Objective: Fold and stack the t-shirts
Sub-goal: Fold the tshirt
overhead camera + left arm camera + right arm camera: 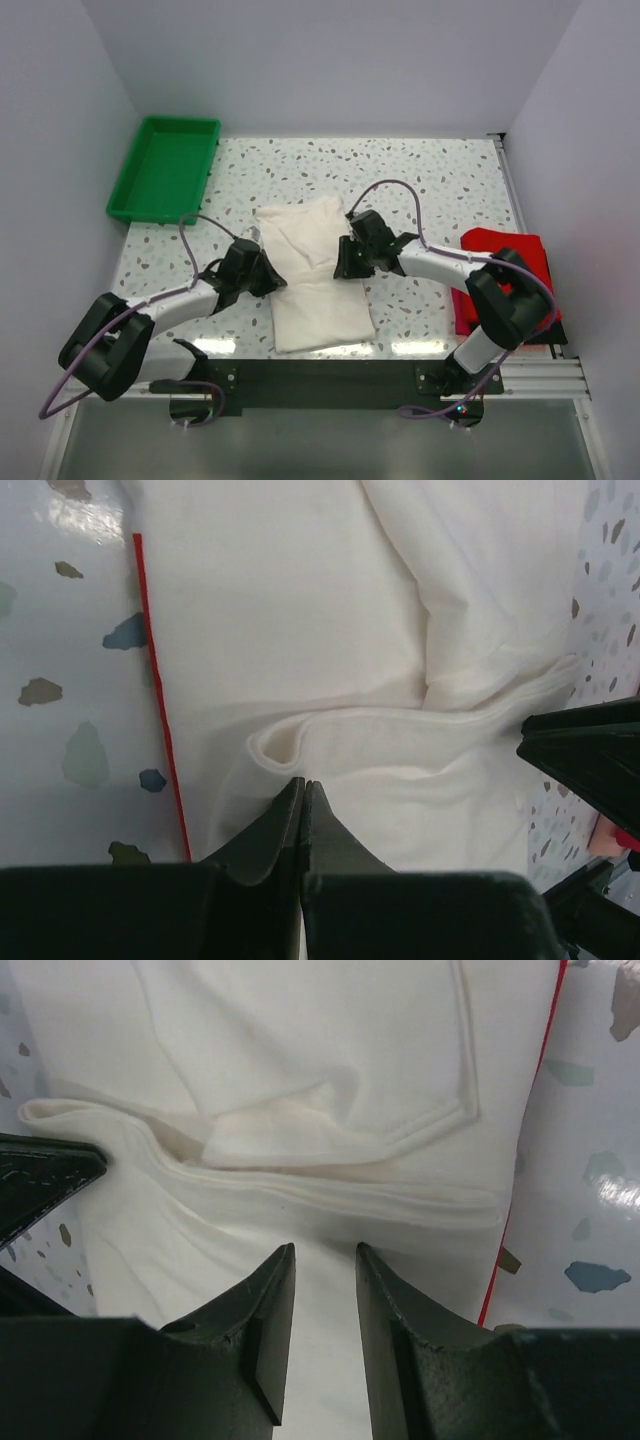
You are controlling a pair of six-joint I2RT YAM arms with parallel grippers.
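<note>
An off-white t-shirt (312, 275) lies folded into a long panel in the middle of the table. My left gripper (268, 276) is at its left edge. In the left wrist view its jaws are shut (303, 783), empty, over the cloth just below a rolled fold (300, 735). My right gripper (350, 258) is at the shirt's right edge. It stands open (325, 1250) over the cloth (300, 1080), with cloth showing between the fingers. Bright red t-shirts (508, 272) lie piled at the right, partly behind the right arm.
A green plastic tray (165, 165) sits at the back left on the speckled table (430, 180). A thin red line (160, 710) runs along the shirt's side edge. White walls close in on three sides. A black rail (330, 375) runs along the near edge.
</note>
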